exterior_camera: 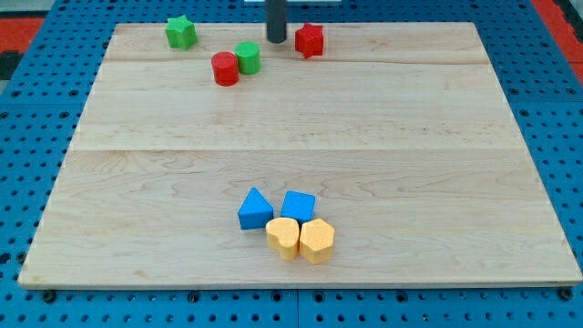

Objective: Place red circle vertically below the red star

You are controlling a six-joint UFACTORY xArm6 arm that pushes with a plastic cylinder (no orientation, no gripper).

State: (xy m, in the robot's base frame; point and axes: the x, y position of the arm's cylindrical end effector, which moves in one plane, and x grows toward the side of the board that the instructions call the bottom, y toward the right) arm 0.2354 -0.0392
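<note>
The red circle [225,68] lies near the view's top, touching the green circle [248,57] on its right. The red star [310,40] sits further right, near the board's top edge. My tip [276,39] is between the green circle and the red star, just left of the star and up-right of the red circle, touching neither.
A green star [181,32] sits at the top left. Near the bottom middle a blue triangle [254,210], a blue cube [298,207], a yellow heart [283,238] and a yellow hexagon [317,240] cluster together. The wooden board [437,164] rests on blue pegboard.
</note>
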